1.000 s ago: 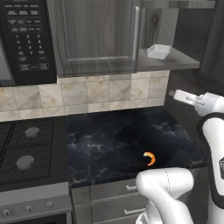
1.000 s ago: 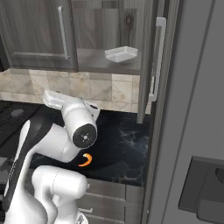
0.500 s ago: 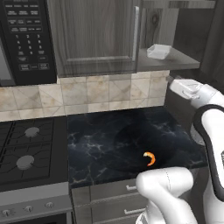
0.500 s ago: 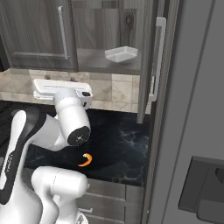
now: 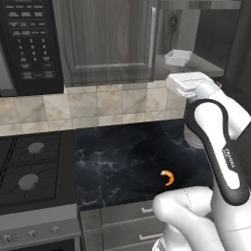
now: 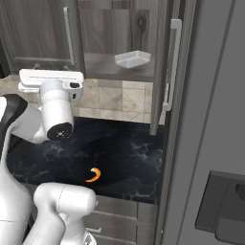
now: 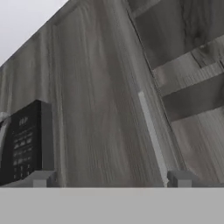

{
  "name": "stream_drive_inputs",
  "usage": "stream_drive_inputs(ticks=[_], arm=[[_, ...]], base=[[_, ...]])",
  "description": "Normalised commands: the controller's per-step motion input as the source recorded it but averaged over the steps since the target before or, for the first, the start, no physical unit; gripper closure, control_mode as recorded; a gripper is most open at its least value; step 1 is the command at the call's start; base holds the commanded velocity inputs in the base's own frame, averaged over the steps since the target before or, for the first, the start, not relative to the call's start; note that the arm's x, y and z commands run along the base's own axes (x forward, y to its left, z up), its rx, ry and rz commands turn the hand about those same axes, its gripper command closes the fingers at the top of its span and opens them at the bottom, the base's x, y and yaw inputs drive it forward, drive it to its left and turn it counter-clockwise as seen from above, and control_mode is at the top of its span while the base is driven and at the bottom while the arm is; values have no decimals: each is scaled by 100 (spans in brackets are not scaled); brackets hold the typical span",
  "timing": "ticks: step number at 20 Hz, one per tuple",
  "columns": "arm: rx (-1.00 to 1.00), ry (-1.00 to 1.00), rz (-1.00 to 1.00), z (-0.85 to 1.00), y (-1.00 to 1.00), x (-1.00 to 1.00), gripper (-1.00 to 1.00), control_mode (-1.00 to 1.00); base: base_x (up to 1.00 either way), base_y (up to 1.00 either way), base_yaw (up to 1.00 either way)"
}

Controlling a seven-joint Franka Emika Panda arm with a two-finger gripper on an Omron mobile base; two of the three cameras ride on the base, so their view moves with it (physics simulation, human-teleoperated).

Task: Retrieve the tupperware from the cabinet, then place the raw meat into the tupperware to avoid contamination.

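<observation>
Microwave (image 5: 29, 46) hangs at the left, beside the closed cabinet door (image 5: 105, 39). Raw meat (image 5: 168, 177) lies on the dark marble surface (image 5: 112, 162). Tupperware (image 5: 179, 57) sits on the open cabinet's shelf (image 5: 196, 66) at the right. Raised near that shelf, the end effector (image 7: 109, 179) faces the cabinet door, fingers spread wide and empty.

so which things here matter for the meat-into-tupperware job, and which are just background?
Job:
- tupperware on the open cabinet shelf
- raw meat on the dark counter
- pincer, open, facing the closed cabinet door

Background:
- microwave
- gas stove
- drawers below the counter
- tiled backsplash
</observation>
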Motion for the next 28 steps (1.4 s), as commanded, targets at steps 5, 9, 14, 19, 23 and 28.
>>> stream_drive_inputs(ticks=[5, 9, 14, 19, 23, 28], arm=[[-6, 0, -13, 34, 51, 64, -100, -100], [-5, 4, -16, 30, 44, 71, -100, -100], [-6, 4, -21, 17, 21, 63, -100, -100], [-2, 1, -24, 15, -1, 42, -100, -100], [0, 3, -18, 16, -16, 23, -100, -100], [2, 6, -11, 15, -16, 20, -100, -100]], base=[[0, 0, 0], [0, 0, 0], [0, 0, 0], [0, 0, 0], [0, 0, 0], [0, 0, 0]])
